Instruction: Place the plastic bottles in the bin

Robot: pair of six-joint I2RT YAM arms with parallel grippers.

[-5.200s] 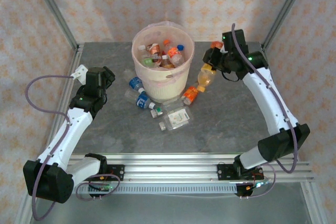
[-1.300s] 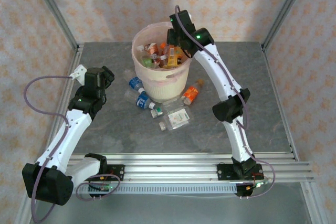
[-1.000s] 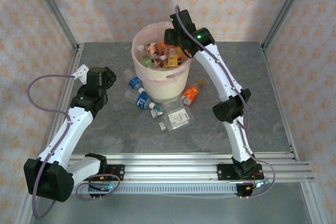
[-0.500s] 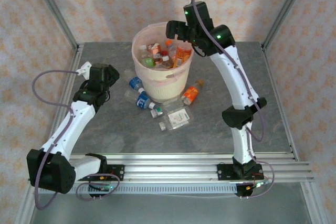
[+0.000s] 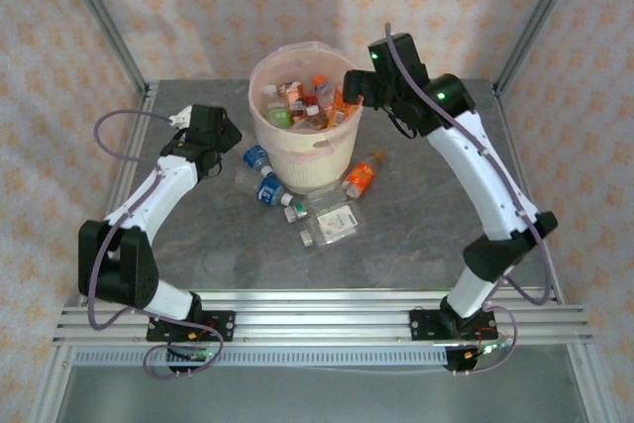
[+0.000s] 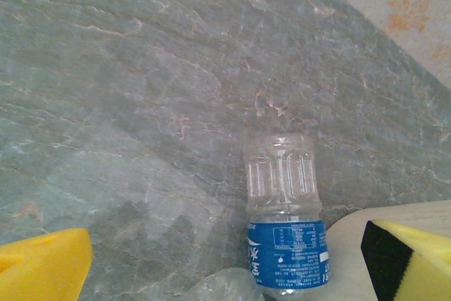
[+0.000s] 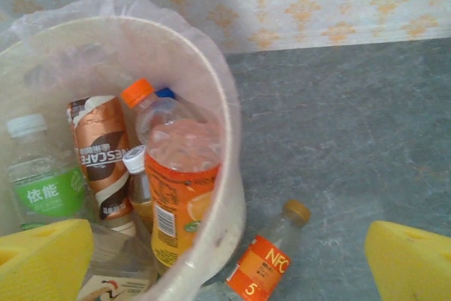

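We found our left pincer (image 6: 225,267) spread wide and empty low over the desk (image 6: 106,103). A clear blue-labelled bottle (image 6: 285,237) lay just ahead of it, near the bin (image 5: 297,160). Our right pincer (image 7: 225,266) gaped empty at the bin's right rim, where several plastic bottles (image 7: 176,174) stood inside and an orange-labelled bottle (image 7: 262,264) lay on the desk just beside its wall.

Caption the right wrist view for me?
Open right gripper at the bin rim, plastic bottles piled inside, one orange-labelled bottle on the table beside it.
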